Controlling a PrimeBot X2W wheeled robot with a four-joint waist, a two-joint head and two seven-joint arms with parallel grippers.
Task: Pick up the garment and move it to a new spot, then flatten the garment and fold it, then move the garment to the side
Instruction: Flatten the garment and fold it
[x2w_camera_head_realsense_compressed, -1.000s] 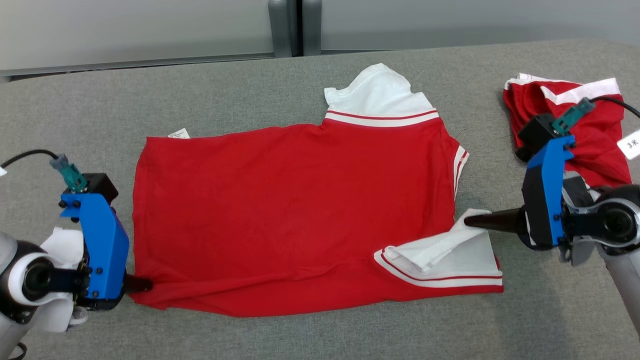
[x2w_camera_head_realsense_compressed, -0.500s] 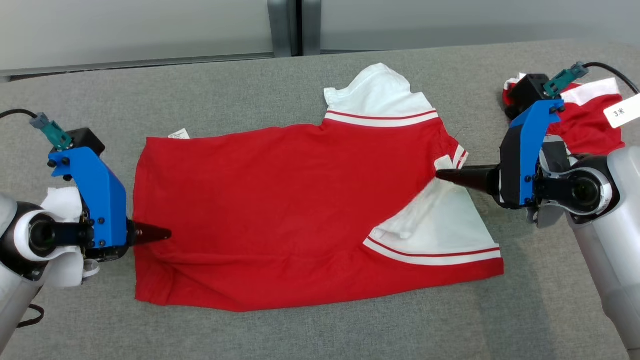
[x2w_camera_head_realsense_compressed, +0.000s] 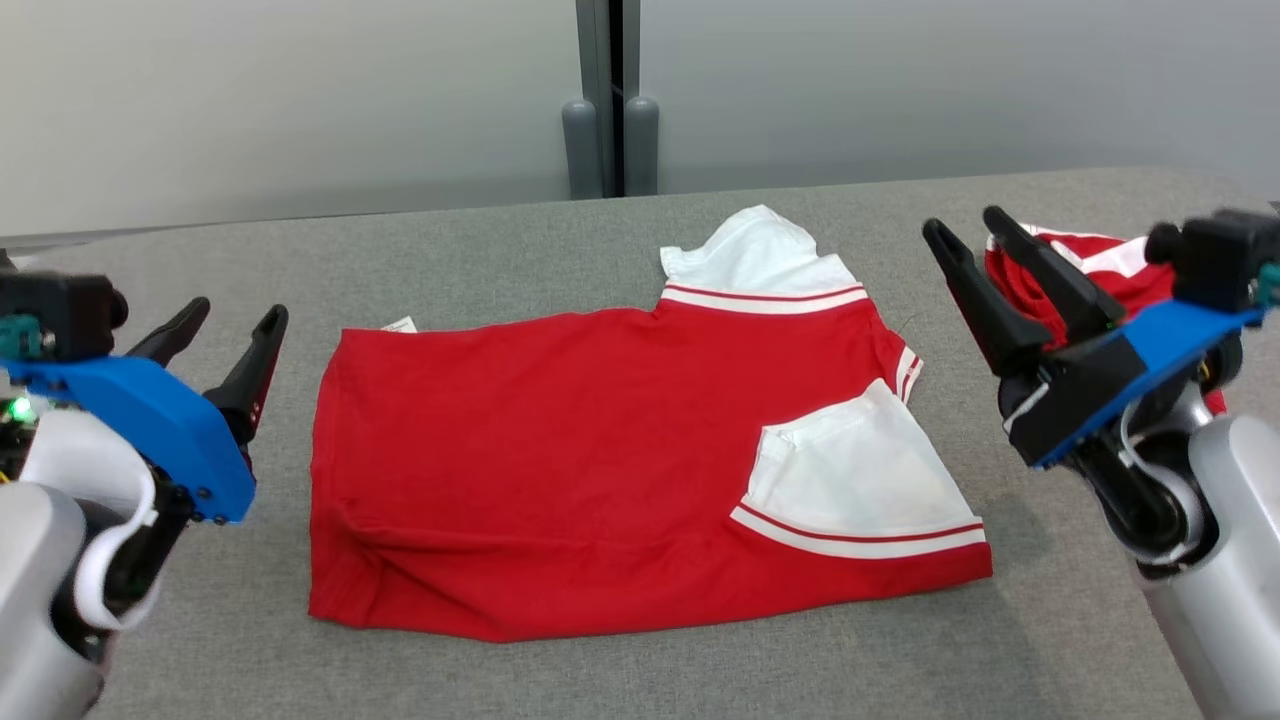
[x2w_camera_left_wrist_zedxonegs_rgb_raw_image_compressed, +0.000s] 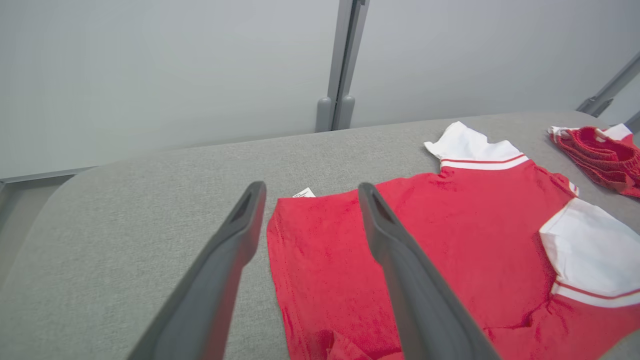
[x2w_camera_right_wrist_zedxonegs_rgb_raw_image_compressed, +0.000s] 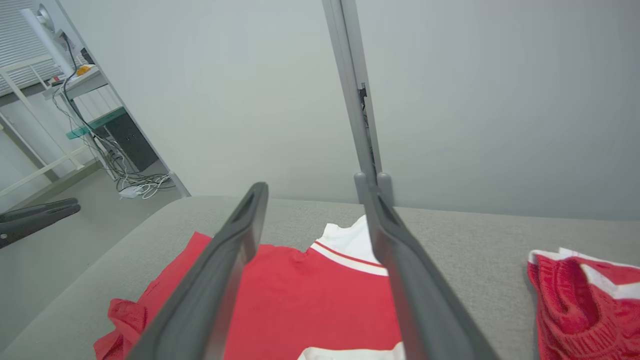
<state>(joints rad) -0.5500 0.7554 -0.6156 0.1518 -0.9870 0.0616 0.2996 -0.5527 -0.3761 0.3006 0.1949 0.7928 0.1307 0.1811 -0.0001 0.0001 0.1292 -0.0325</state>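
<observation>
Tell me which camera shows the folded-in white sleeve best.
Head view: the whole sleeve lies flat on the red shirt. Left wrist view crops it at the edge; right wrist view catches just a white strip.

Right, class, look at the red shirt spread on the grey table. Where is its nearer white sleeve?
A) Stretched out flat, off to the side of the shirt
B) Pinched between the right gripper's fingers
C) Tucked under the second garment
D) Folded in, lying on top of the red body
D: the white sleeve lies folded in over the red body of the shirt, while the right gripper is open and clear of it.
</observation>
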